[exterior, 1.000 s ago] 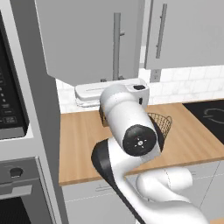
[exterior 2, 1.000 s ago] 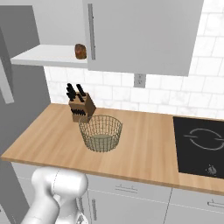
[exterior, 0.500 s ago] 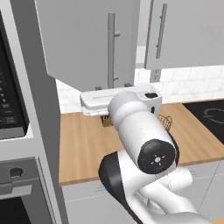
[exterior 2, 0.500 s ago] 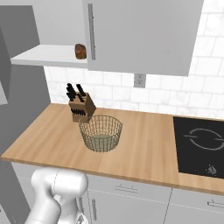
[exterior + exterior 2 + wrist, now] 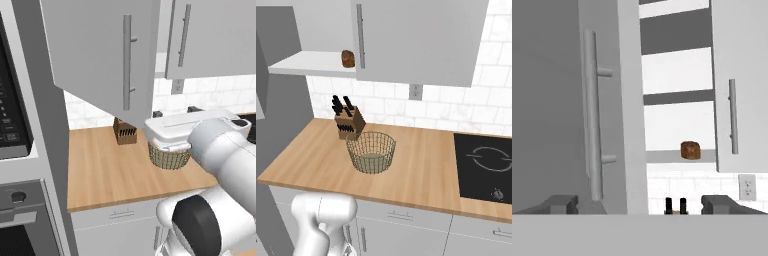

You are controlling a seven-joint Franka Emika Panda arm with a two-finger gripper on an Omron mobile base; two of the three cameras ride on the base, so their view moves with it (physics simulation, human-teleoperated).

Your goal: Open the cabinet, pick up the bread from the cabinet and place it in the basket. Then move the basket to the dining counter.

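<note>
One cabinet door point(image 5: 567, 100) now hangs swung open, and the end effector point(image 5: 639, 202) has let go and spread wide, empty. That leaves the bread point(image 5: 690, 150) on the white shelf point(image 5: 311, 64), ready to grab. Below, the basket point(image 5: 371, 151) waits on the worktop point(image 5: 421, 170) beside a knife block point(image 5: 348, 121). The open door stands close on one side of the way in.

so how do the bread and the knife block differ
The bread is a small, rounded, dark-brown lump; the knife block is larger, boxy, tan wood with black handles sticking up. The bread sits on the cabinet shelf; the knife block stands on the counter below, behind the basket. Both are brownish.
</note>
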